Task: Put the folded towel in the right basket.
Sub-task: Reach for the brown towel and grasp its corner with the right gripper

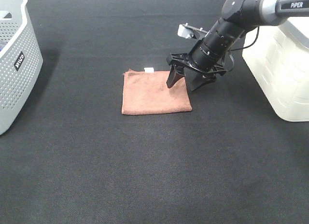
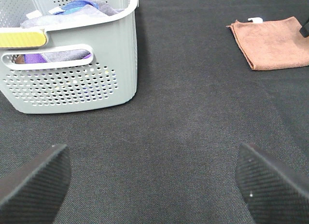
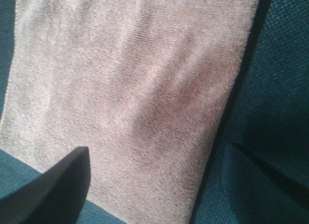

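The folded towel (image 1: 154, 92) is a rust-brown square lying flat on the black table, with a small white tag (image 1: 149, 69) at its far edge. My right gripper (image 1: 185, 84) is open and low over the towel's right edge, one finger (image 1: 172, 80) above the cloth and the other just off it. In the right wrist view the towel (image 3: 130, 89) fills most of the frame between the open gripper (image 3: 154, 190). The right basket (image 1: 285, 74), a white smooth-sided bin, stands at the far right. My left gripper (image 2: 154, 185) is open and empty, with the towel (image 2: 273, 43) far from it.
A grey perforated basket (image 1: 14, 64) with a dark label stands at the left edge. In the left wrist view this basket (image 2: 72, 84) holds purple and blue cloths. The black table surface (image 1: 154, 175) stretches in front of the towel.
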